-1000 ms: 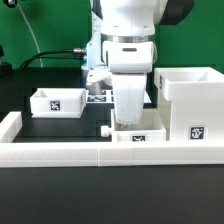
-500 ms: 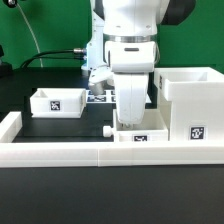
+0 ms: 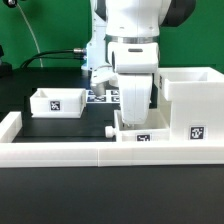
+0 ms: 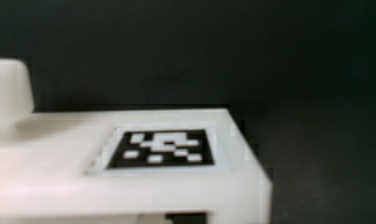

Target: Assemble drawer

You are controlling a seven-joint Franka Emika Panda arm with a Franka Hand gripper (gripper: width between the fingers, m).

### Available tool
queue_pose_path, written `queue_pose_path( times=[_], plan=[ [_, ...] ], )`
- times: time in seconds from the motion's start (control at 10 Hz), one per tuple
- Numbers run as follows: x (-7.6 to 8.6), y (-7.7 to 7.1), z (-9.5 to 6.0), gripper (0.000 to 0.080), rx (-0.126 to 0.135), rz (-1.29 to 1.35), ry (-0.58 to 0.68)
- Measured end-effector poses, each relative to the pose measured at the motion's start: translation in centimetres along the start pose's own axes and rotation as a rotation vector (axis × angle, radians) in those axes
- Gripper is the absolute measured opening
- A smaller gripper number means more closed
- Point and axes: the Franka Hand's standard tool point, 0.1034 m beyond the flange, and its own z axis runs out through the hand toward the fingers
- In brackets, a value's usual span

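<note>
Near tray [image 3: 141, 136]: sits low in the exterior view, about 4 o'clock from frame centre, close against the long border wall [image 3: 60, 152]. Its tag [image 3: 143, 138] faces the camera. The wrist view shows the same tray up close [image 4: 167, 150], tag sharp, rim blurred.

Housing [image 3: 190, 105]: at 3 o'clock of the near tray, just beside it. You cannot tell from here whether they touch.

Far tray [image 3: 57, 101]: at 10 o'clock, well apart, alone on the dark worktop [image 3: 75, 125]. The marker board [image 3: 100, 97] lies behind the arm.

Hand [image 3: 130, 122]: down over the near tray. Its body hides the fingers, so you cannot tell how far they are spread or whether they hold the tray wall.

Change: over the last half second the hand and near tray have both edged toward 3 o'clock, closing on the housing. Read this as the tray being carried or pushed to the housing's opening. Insertion is not yet done.
</note>
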Motion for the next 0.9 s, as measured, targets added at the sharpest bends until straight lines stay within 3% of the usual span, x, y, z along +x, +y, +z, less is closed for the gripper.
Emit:
queue_pose_path(
  times=[0.6,0.9],
  plan=[
    [-0.1,0.0,0.0,0.0042,0.0,-0.001,-0.001],
    [1.1,0.2,0.0,0.0042,-0.002,-0.046,-0.014]
  ],
)
